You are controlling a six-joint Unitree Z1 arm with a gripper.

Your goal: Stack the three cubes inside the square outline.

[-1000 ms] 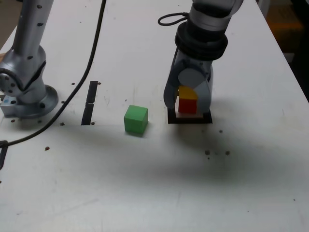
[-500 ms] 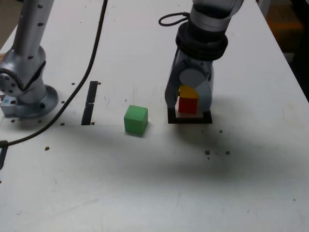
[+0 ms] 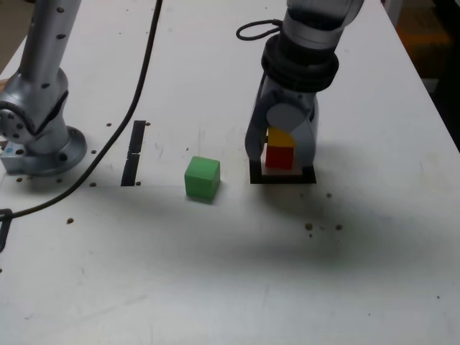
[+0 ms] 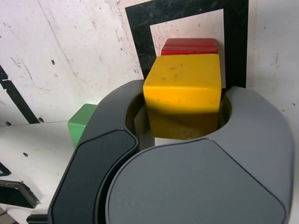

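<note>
Exterior view: the gripper's (image 3: 279, 157) jaws stand about a cube's width apart around the yellow cube (image 3: 279, 137), though I cannot tell whether they grip it. That cube sits over the red cube (image 3: 279, 158), within the black square outline (image 3: 283, 179), while the green cube (image 3: 202, 178) lies on the table (image 3: 165, 266), apart from the outline on the exterior view's left.

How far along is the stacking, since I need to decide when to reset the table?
Looks done: the red cube sits inside the square outline.
In hand: the yellow cube is between the jaws of the gripper, over the red one; whether it is gripped or released, I cannot tell.
Left: the green cube stands on the table, outside the outline.
</note>
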